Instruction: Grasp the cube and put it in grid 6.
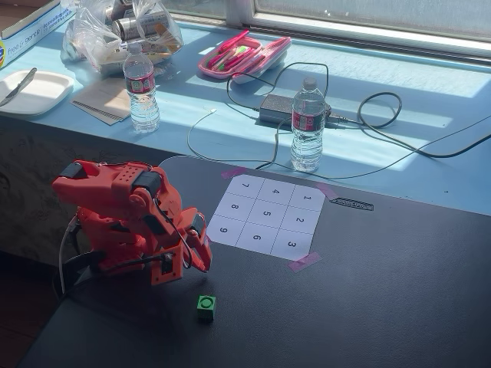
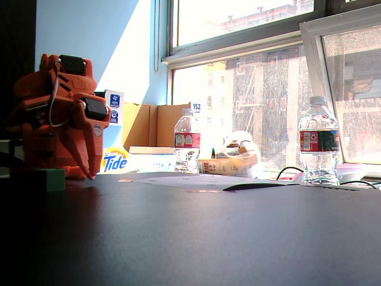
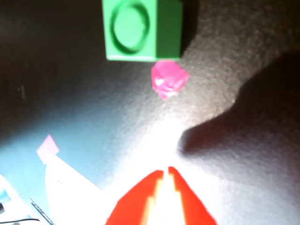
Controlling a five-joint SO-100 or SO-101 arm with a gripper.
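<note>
Resting on the dark counter just ahead of the folded arm, well apart from grid 6, the cube called for the nearly closed, empty fingers to spread before descending squarely around it.

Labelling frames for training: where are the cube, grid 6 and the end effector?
cube [image 1: 205,306], a fixed view, top face.
grid 6 [image 1: 258,237], a fixed view, cell centre.
end effector [image 3: 163,174], wrist view, between the fingertips.

Sunlit room, window behind my rig

I see a dark tabletop beside a blue sill; a window pours daylight past a blue wall.
</note>
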